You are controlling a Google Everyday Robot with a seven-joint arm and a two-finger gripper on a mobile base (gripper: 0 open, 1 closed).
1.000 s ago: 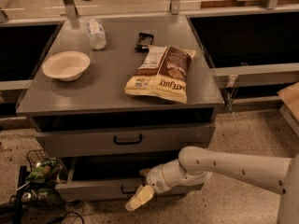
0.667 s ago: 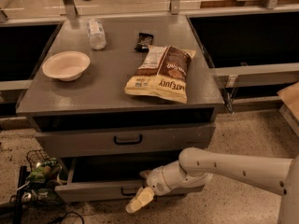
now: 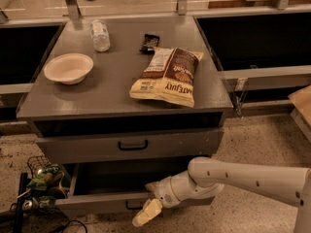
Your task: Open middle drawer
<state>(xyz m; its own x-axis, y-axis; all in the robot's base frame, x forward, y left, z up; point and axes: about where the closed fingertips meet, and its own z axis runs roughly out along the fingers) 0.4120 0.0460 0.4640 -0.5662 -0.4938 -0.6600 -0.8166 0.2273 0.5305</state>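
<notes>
Middle drawer [image 3: 97, 205] stands pulled out below the shut upper drawer [image 3: 184, 142] of the grey desk [image 3: 112, 89], which sits on a speckled floor [image 3: 262, 140]. On the desk we see a chip bag [image 3: 167, 76], a white bowl [image 3: 69, 68], a bottle [image 3: 100, 35] on its side and a dark packet [image 3: 149, 42]. Our end effector [image 3: 147, 213] sits at the drawer's front, by the handle; we cannot tell whether it grips anything. Compared with a second ago, the drawer seems slightly farther out.
</notes>
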